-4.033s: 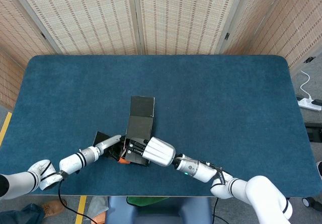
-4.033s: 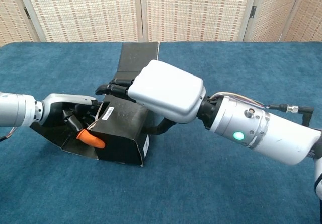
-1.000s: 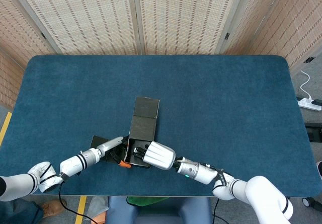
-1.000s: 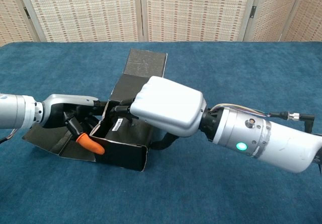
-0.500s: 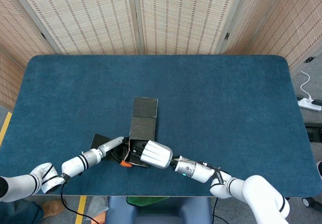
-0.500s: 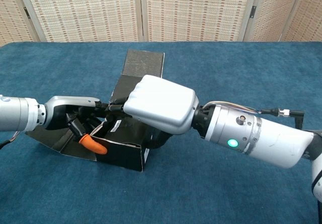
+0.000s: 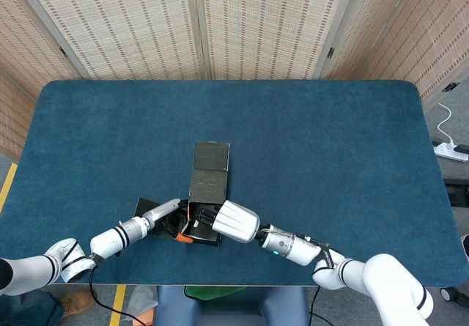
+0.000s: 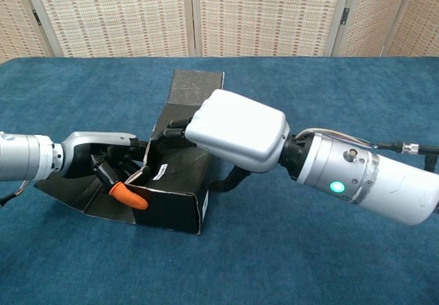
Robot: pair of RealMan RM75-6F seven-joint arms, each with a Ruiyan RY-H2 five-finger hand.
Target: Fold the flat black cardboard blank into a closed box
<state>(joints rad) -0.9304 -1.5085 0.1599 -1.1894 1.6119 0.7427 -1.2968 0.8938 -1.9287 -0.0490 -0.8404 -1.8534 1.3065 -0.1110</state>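
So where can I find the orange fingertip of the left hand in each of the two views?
Head view: the orange fingertip is low and left of centre, at the near left corner of the black cardboard box.
Chest view: the fingertip is at lower left, against the front wall of the box.
Shared landmark: the white back of the right hand, just right of it.

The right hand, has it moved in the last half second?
Yes. The right hand has drawn back rightward along the box, toward its own arm.
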